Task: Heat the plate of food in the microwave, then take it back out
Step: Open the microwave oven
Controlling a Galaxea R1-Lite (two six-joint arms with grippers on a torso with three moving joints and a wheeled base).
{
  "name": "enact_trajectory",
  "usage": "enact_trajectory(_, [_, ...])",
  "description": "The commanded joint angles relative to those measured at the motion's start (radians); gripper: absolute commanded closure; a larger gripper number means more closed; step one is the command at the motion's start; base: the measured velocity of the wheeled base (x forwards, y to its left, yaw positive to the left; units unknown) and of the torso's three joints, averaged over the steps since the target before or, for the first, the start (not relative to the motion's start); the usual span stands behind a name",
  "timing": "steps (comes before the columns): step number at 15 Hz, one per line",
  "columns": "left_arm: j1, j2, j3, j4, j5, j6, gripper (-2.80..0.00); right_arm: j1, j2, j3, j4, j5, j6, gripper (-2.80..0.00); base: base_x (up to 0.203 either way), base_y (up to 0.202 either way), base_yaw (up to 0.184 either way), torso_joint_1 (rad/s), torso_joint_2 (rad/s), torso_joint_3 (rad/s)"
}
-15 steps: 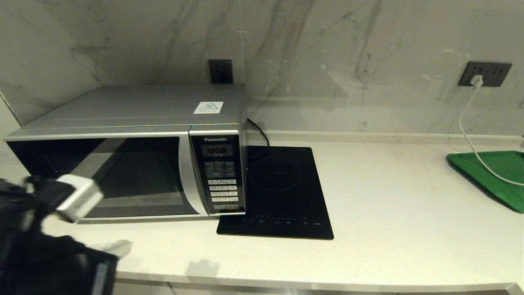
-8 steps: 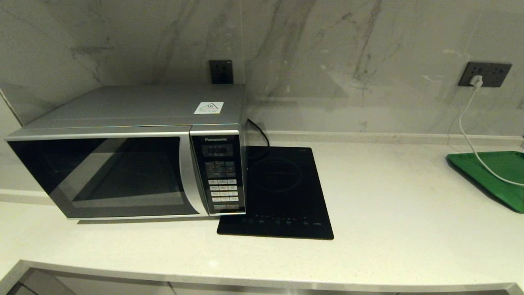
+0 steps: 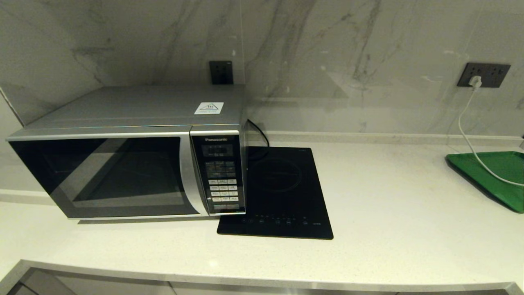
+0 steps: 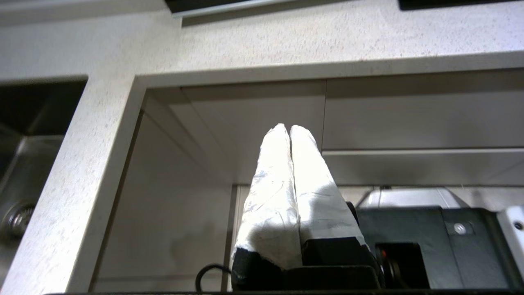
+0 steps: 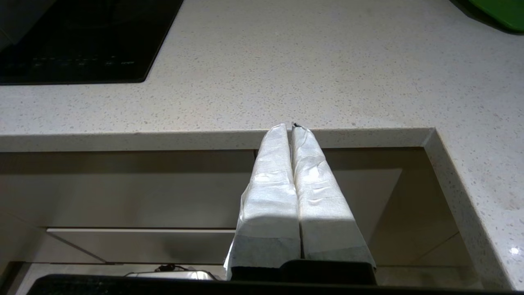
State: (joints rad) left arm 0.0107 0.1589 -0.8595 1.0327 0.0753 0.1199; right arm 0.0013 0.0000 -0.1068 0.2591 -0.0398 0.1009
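Observation:
The silver-grey Panasonic microwave stands at the left of the counter with its dark glass door closed. Whatever is behind the glass cannot be made out, and the plate of food is out of view. Neither arm shows in the head view. My left gripper is held back in front of the counter's front edge, facing the cabinet fronts, its white-wrapped fingers pressed together and empty. My right gripper is also held back, just in front of the counter lip, shut with nothing in it.
A flat black induction hob lies right beside the microwave. At the far right rests a green tray with a white cable running across it from a wall socket. A sink shows beyond the counter's left end.
One second ago my left arm was raised in front of the microwave's lower left. It has drawn back from the counter and out of the head view. Nothing on the counter moved.

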Motion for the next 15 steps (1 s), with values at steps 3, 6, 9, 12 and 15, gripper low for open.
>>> enact_trajectory(3, [-0.011,-0.154,0.375,-0.458,-0.004,-0.011,0.0,0.0,0.002,-0.001,0.002,0.0,0.0,0.0,0.0,0.0,0.0,0.0,0.0,0.0])
enact_trajectory(6, [-0.012,-0.157,0.739,-0.886,-0.014,-0.005,0.0,0.0,0.002,0.0,0.002,0.0,0.0,0.0,0.0,0.0,0.0,0.0,0.0,0.0])
enact_trajectory(9, [-0.012,-0.159,0.862,-1.033,-0.111,0.013,0.0,0.0,0.002,-0.001,0.002,0.0,0.0,0.0,0.0,0.0,0.0,0.0,0.0,0.0])
enact_trajectory(12, [-0.012,-0.157,0.855,-1.028,-0.103,-0.054,0.0,0.0,0.002,-0.001,0.002,0.0,0.0,0.0,0.0,0.0,0.0,0.0,0.0,0.0])
enact_trajectory(15, [-0.012,-0.157,0.855,-1.028,-0.103,-0.054,0.0,0.0,0.002,-0.001,0.002,0.0,0.0,0.0,0.0,0.0,0.0,0.0,0.0,0.0])
